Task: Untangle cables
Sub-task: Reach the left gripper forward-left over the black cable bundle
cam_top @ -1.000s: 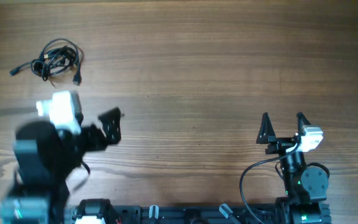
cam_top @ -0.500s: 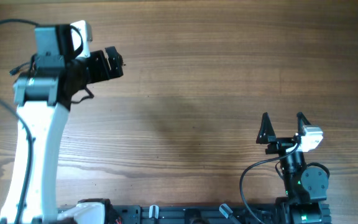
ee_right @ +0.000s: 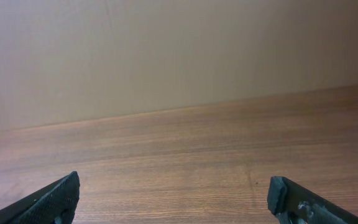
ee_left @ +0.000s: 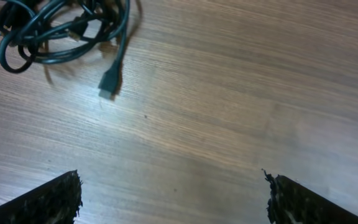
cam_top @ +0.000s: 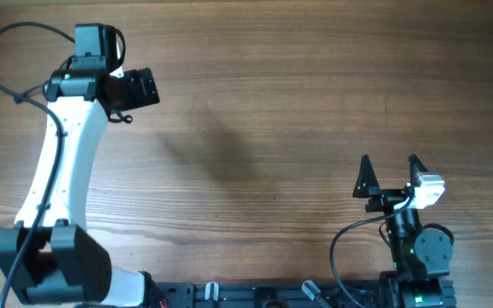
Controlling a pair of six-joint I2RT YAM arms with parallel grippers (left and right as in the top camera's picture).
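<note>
Hovering over the table (ee_left: pixel 241 93) with both fingertips (ee_left: pixel 48 199) spread as far apart as possible: left gripper (ee_left: pixel 173 196), open and empty-handed, only wood grain between the two dark serrated tips in the left wrist view.

Ahead of that gripper and off to its left, in the top left corner of the same view: the cables (ee_left: pixel 48 34), bunched as one knotted bundle of thin dark loops flat on the wood, well apart from both fingertips and touched by neither. Out of the bundle's lower right edge, one loose plug end (ee_left: pixel 109 84), pointing back toward the gripper and lying nearer the left fingertip than the right.

Bundles counted: one. Plug ends plainly seen: one. Separate cords inside the knot: too overlapped to count, with part of the bundle cut off by the frame edge. From overhead, mostly hidden beneath the outstretched left arm (cam_top: pixel 58 171), toward the far left of the table.

Further out, on the opposite side: right gripper (cam_top: pixel 389 167), likewise wide open and holding no object, parked close to the table's near edge and well apart from the cables. Ahead of it in the right wrist view, bare wood and a plain beige wall (ee_right: pixel 166 50).

Arms counted: two. Grippers: two, both open.
</note>
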